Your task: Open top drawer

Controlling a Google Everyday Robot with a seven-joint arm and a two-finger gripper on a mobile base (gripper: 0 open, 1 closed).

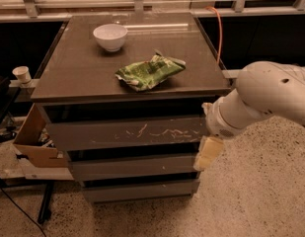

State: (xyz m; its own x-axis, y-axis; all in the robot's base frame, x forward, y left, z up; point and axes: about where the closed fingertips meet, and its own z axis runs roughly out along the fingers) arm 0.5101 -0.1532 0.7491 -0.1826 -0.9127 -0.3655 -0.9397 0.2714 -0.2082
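Observation:
The top drawer [107, 135] is the tallest of three grey fronts under the brown cabinet top, with whitish scratch marks across its face. Its front sits about in line with the two shallower fronts below. My gripper [207, 153] hangs at the drawer's right end, its cream tip pointing down and overlapping the right end of the middle front. The white arm [270, 98] reaches in from the right and hides the gripper's upper part.
On the cabinet top [83, 73] stand a white bowl [110, 36] and a crumpled green chip bag [149, 72]. A cardboard box [36, 139] sits against the cabinet's left side, a paper cup [22, 74] above it. An orange cable [219, 31] runs behind. Speckled floor lies right.

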